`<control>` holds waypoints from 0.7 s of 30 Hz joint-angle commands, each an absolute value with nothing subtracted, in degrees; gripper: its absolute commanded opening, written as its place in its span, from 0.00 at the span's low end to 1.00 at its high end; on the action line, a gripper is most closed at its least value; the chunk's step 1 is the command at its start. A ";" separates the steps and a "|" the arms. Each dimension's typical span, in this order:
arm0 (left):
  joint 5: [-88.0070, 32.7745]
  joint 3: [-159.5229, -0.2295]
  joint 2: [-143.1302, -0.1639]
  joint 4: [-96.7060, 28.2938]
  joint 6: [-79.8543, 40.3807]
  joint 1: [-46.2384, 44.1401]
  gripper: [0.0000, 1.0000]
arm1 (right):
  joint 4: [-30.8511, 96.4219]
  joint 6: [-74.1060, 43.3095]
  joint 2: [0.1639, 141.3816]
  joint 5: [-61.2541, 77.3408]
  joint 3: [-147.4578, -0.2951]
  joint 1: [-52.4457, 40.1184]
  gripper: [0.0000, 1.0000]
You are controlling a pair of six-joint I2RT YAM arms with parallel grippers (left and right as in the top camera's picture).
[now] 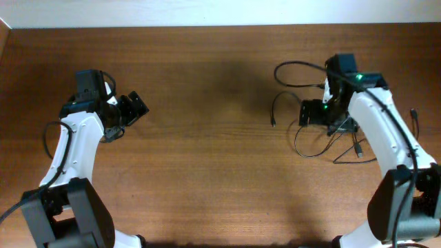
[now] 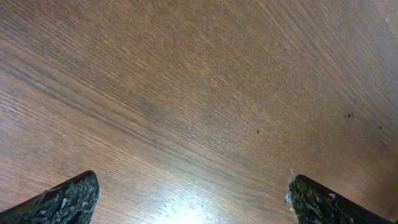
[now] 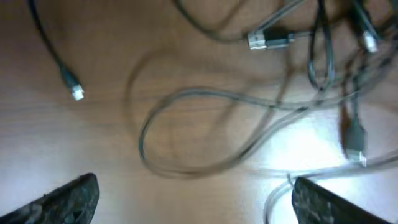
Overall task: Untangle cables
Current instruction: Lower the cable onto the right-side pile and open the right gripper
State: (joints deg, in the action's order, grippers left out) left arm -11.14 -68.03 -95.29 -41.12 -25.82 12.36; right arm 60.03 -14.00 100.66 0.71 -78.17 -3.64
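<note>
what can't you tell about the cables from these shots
- Right wrist: the cables are blurred, and loops run off the top and right edges, so their crossings are unclear.
- Overhead: the right arm covers part of the tangle, and the wires are too thin to trace.
- Left wrist: shows only the table, with no cables in view.

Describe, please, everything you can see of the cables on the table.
The cables are thin, dark, rubbery-looking wires with small metal-tipped plugs, sprawled in loose, crossing loops flat on the wooden table. One plug end lies apart from the rest. The open right pincer hangs above them, gripping nothing.
</note>
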 commanded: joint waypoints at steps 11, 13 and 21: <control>-11.55 -67.53 -95.20 -40.84 -26.30 12.43 0.99 | 57.34 -15.51 100.22 0.80 -73.97 -3.68 0.99; -11.55 -67.53 -95.20 -40.82 -26.30 12.43 0.99 | 57.34 -15.51 100.22 0.82 -73.97 -3.70 0.98; -11.55 -67.53 -95.20 -40.82 -26.30 12.43 0.99 | 57.36 -15.51 100.22 0.80 -73.97 -3.70 0.98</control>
State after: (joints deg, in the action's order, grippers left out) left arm -11.16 -67.99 -95.29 -40.93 -25.82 12.36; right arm 57.39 -15.03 100.68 0.69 -74.17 -3.64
